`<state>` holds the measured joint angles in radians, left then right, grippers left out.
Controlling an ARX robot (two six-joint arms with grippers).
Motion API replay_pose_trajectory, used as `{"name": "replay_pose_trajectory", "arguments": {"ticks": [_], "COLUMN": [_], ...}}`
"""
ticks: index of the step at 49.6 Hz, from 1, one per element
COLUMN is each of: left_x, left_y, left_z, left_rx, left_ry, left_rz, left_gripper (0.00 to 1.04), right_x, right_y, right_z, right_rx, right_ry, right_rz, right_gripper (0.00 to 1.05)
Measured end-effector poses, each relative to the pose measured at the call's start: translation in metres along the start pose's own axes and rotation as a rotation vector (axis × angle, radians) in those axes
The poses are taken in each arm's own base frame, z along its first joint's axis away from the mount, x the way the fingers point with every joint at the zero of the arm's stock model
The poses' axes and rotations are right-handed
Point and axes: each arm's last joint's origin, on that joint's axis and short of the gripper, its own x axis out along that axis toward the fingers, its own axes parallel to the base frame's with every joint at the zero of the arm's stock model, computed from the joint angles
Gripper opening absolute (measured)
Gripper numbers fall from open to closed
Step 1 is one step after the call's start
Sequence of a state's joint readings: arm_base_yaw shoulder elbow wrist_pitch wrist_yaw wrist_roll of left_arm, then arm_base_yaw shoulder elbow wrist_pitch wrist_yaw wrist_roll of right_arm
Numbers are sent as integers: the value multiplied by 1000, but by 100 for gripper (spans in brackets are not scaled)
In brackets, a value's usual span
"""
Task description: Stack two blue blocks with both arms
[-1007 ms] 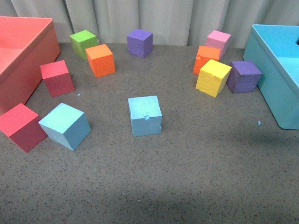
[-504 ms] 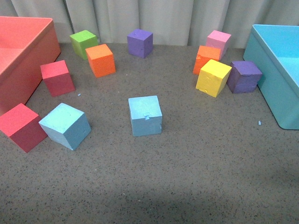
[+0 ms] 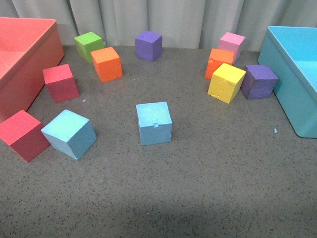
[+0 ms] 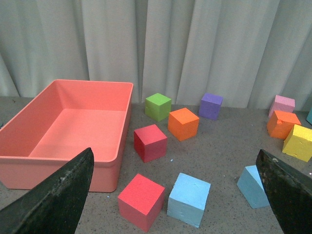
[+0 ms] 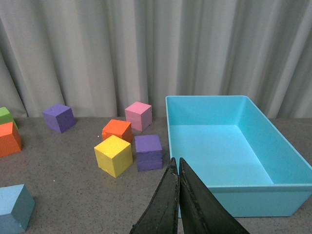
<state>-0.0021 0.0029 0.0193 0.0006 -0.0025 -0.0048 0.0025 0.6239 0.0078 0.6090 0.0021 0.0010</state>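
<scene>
Two sky-blue blocks rest on the grey table. One blue block (image 3: 154,122), with a small dent on its front face, sits in the middle. The other blue block (image 3: 69,134) sits at the left, turned at an angle, next to a red cube (image 3: 22,135). Neither arm shows in the front view. My left gripper (image 4: 175,151) is open and empty, raised in front of both blocks (image 4: 189,200) (image 4: 253,186). My right gripper (image 5: 174,162) is shut and empty, over the table beside the turquoise bin (image 5: 253,200). One blue block (image 5: 14,207) shows at that view's edge.
A salmon bin (image 3: 37,69) stands at the left and the turquoise bin (image 3: 282,74) at the right. Red (image 3: 60,82), green (image 3: 89,46), orange (image 3: 106,63), purple (image 3: 148,45), pink (image 3: 232,43), yellow (image 3: 226,82) and purple (image 3: 259,81) cubes lie behind the blue blocks.
The blocks have not moved. A shadow on the table beside the turquoise bin has faded.
</scene>
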Motion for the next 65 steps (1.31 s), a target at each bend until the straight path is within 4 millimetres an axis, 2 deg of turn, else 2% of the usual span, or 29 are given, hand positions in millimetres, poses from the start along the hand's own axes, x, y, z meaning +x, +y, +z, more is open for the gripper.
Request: {"name": "replay_pose_trajectory", "arguments": {"ticks": [63,65], "left_x": [0,0], "left_y": [0,0], "left_z": [0,0], "left_rx": [0,0], "left_ry": [0,0], "left_rz": [0,0], "left_gripper": [98,98], "right_x": [-39,-39], "right_y": [0,0], "right_z": [0,0], "right_rx": [0,-1], "right_ry": [-7,-7], "right_rz": [3,3], "right_gripper": [1,4]}}
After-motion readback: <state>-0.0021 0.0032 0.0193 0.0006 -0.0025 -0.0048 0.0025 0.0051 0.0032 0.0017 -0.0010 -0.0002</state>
